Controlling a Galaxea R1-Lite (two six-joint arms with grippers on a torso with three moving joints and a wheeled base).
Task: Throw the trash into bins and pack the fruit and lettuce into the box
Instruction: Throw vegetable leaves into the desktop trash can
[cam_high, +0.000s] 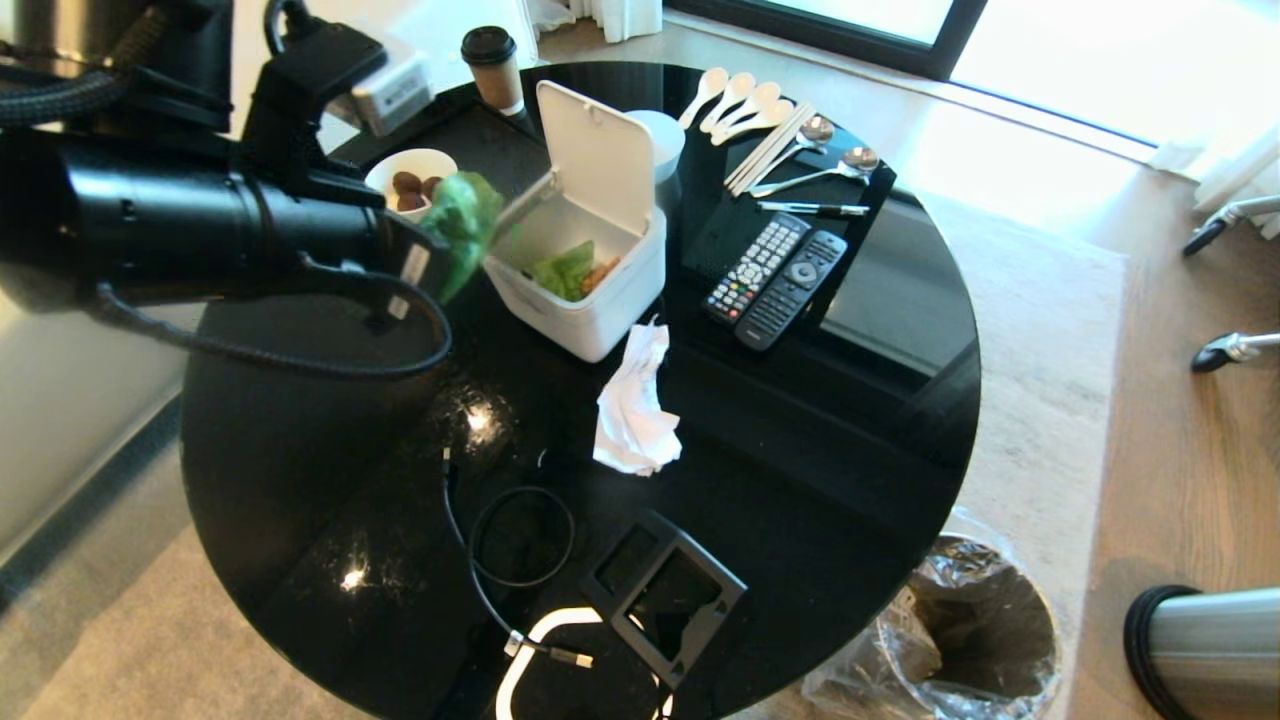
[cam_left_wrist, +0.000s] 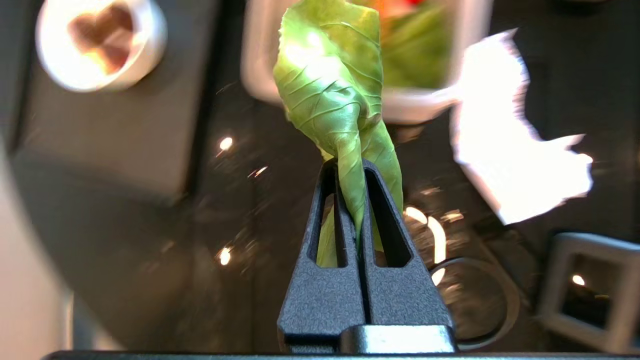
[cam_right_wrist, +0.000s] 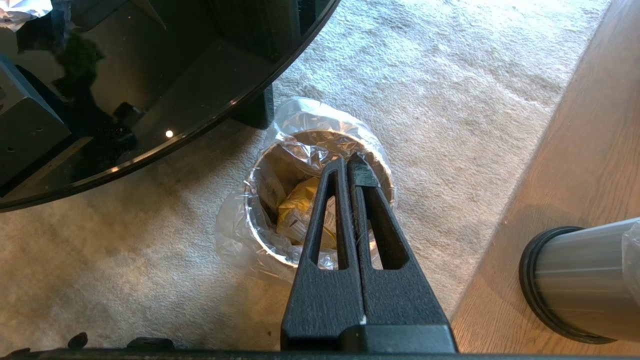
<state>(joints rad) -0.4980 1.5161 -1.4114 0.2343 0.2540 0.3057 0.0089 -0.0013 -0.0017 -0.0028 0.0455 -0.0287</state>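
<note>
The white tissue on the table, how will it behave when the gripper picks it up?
The tissue looks crumpled and thin, so probably very light and floppy, sagging like the lettuce leaf in the left gripper. On the glossy table it may slide if pushed.

A round, glossy black desk (cam_high: 820, 480) fills the space ahead of me, throwing back small bright glints of light. Under it lies pale beige carpet (cam_high: 1040, 330), and off to my right the carpet gives way to light wooden flooring (cam_high: 1190, 450). Along the far side runs a dark-framed window (cam_high: 880, 40), sunlight pouring through and washing out the floor beneath it. Chrome furniture legs (cam_high: 1235, 348) poke in at the right edge.
</note>
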